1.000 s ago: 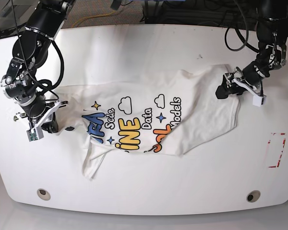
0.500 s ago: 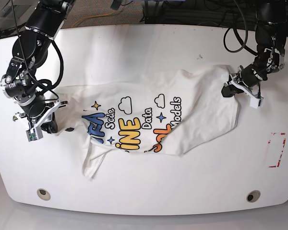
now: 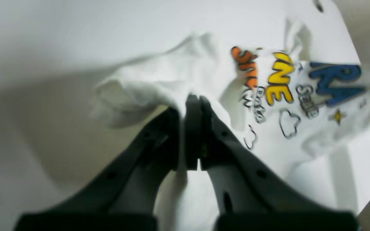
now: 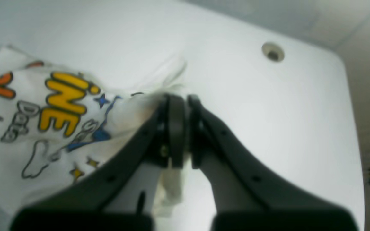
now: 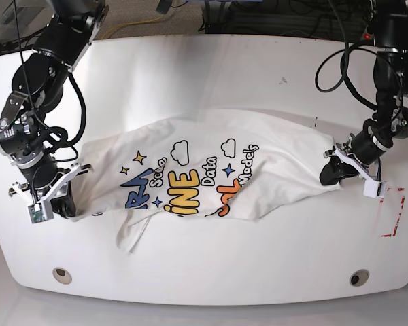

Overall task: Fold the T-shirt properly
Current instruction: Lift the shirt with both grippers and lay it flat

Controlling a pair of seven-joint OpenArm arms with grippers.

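White bench [image 5: 211, 272] carries the shirt [image 5: 211, 173], stretched between my tools. Left tool [image 5: 334, 170] and right tool [image 5: 58, 202] each pinch an end. I judge thin grips may slip under tension; slack middle could bunch, skewing the fold.

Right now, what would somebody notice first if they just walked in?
Probably the white T-shirt with bright blue, yellow and orange letters, stretched across the middle of the white table. Next, the two black arms: the left end effector and right end effector each pinch one end of the shirt.
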